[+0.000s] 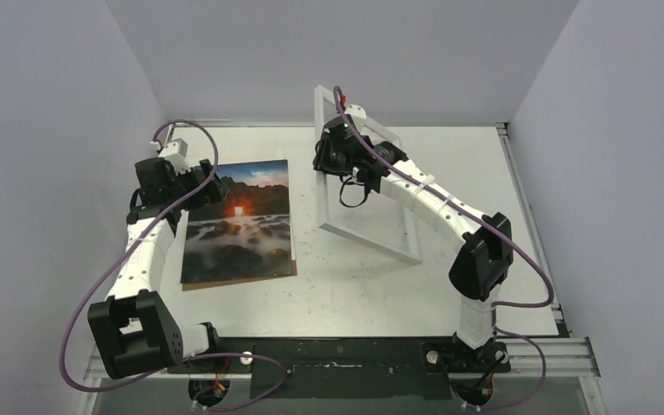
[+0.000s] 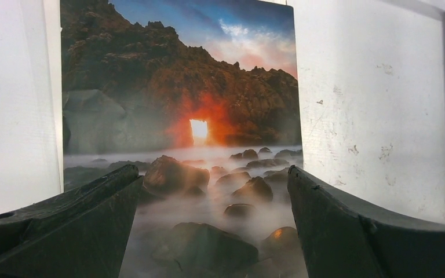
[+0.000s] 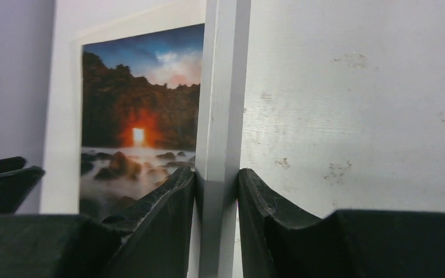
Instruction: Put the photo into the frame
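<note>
The photo (image 1: 240,223), a sunset landscape print, lies flat on the left half of the table. My left gripper (image 1: 216,191) hovers open over its upper left part. In the left wrist view its fingers spread wide at either side of the photo (image 2: 208,116), and the left gripper (image 2: 211,171) holds nothing. The white frame (image 1: 372,238) stands tilted, its lower edge on the table and its upper part raised. My right gripper (image 1: 323,164) is shut on the frame's left bar. The right wrist view shows the right gripper (image 3: 216,176) pinching the frame's bar (image 3: 223,104), with the photo (image 3: 139,116) beyond.
A thin brown board (image 1: 225,283) shows under the photo's near edge. White walls enclose the table on three sides. A metal rail (image 1: 519,194) runs along the right edge. Purple cables loop around both arms.
</note>
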You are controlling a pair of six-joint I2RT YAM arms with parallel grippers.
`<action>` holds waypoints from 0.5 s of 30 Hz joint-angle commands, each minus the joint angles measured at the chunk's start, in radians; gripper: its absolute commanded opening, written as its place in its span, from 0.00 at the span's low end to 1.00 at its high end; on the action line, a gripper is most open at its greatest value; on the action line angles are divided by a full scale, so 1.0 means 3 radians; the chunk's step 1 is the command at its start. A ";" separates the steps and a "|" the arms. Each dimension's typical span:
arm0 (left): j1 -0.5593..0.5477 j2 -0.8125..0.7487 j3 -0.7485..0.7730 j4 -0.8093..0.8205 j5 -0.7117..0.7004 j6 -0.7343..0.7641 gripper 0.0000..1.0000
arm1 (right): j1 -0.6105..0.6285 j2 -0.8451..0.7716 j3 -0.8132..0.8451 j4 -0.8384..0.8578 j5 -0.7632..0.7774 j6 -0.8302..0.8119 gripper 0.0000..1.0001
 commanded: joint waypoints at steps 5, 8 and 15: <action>0.0011 -0.0252 -0.0004 0.0057 0.0117 -0.0099 0.96 | -0.0172 -0.0436 0.0261 0.0580 -0.0825 0.0494 0.08; 0.0000 -0.0271 -0.0020 0.0061 0.0114 -0.0105 0.96 | -0.0281 -0.0502 0.0152 0.0852 -0.1123 0.0696 0.08; -0.0021 -0.0260 -0.0008 0.0075 0.0110 -0.0164 0.96 | -0.0551 -0.0693 -0.0467 0.1939 -0.1846 0.1350 0.07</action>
